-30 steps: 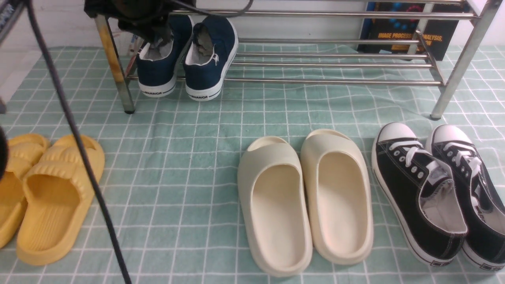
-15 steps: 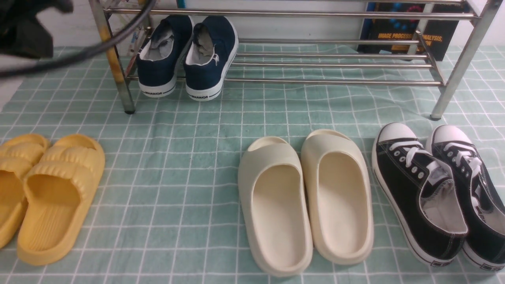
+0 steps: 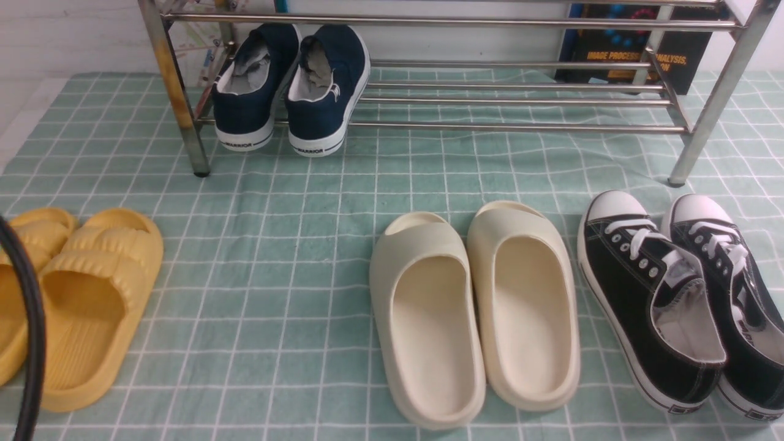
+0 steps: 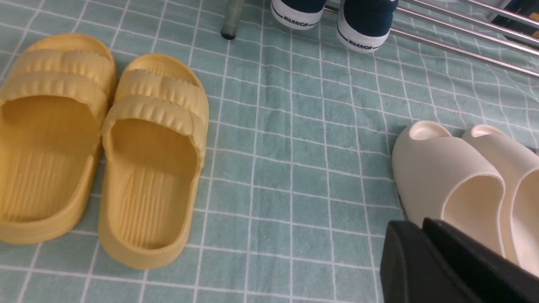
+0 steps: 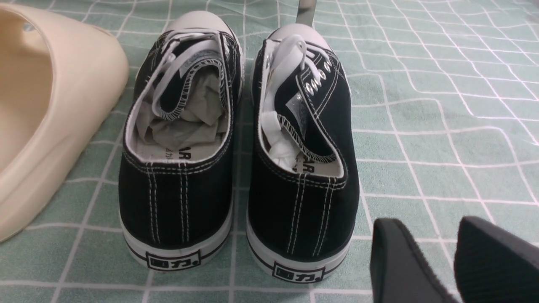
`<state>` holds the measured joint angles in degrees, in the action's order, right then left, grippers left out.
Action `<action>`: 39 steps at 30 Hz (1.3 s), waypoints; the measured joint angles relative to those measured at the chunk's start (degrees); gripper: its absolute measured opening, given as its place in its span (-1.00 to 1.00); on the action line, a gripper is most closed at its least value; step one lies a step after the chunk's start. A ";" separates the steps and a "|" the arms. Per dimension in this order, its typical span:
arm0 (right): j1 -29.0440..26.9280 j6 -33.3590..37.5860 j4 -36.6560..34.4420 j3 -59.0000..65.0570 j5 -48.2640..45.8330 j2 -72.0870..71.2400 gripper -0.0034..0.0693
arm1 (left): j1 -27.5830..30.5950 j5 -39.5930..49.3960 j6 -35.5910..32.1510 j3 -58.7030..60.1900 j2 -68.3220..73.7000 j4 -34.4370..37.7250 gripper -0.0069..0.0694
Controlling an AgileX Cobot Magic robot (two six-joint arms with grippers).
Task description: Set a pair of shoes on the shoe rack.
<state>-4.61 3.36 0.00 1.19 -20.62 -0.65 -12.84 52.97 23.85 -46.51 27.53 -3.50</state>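
Observation:
The two navy slip-on shoes [image 3: 251, 92] [image 3: 324, 92] stand side by side at the left end of the chrome shoe rack [image 3: 520, 127], on its lower bars, heels toward me and hanging over the front bar. Their "WARRIOR" heels also show in the left wrist view [image 4: 366, 25]. My left gripper [image 4: 421, 225] is shut and empty, high over the cloth next to the cream slides, well clear of the rack. My right gripper [image 5: 429, 235] is open and empty behind the heels of the black lace-up sneakers. Neither gripper shows in the front view.
Yellow slides [image 3: 86, 306] lie front left, cream slides [image 3: 471, 306] in the middle, black lace-up sneakers [image 3: 674, 294] front right, all on a green checked cloth. A black cable [image 3: 30, 343] hangs at the left edge. A dark book [image 3: 631, 55] leans behind the rack.
The left arm, which was over the navy shoes at the rack, has drawn back to the left and out of the front view. The shoes have stayed in place.

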 joint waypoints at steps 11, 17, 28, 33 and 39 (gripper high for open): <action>0.00 0.00 0.00 0.00 0.00 0.00 -0.23 | 0.00 1.85 0.13 5.83 -1.41 -1.37 -0.85; 0.00 0.00 0.00 0.00 0.00 0.00 -0.23 | 0.47 -13.67 0.13 18.31 -3.14 0.69 -0.85; 0.00 0.00 0.00 0.00 0.00 0.00 -0.23 | 9.77 -37.76 -4.43 41.12 -18.94 0.68 -0.85; 0.00 0.00 0.00 0.00 0.00 0.00 -0.23 | 12.52 -36.66 -7.85 44.02 -24.79 -0.26 -0.85; 0.00 0.00 0.00 0.00 0.00 0.00 -0.23 | 16.30 -35.86 -8.52 47.82 -28.11 -0.35 -0.85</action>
<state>-4.61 3.36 0.00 1.19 -20.62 -0.65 3.45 17.11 15.34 1.31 -0.58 -3.85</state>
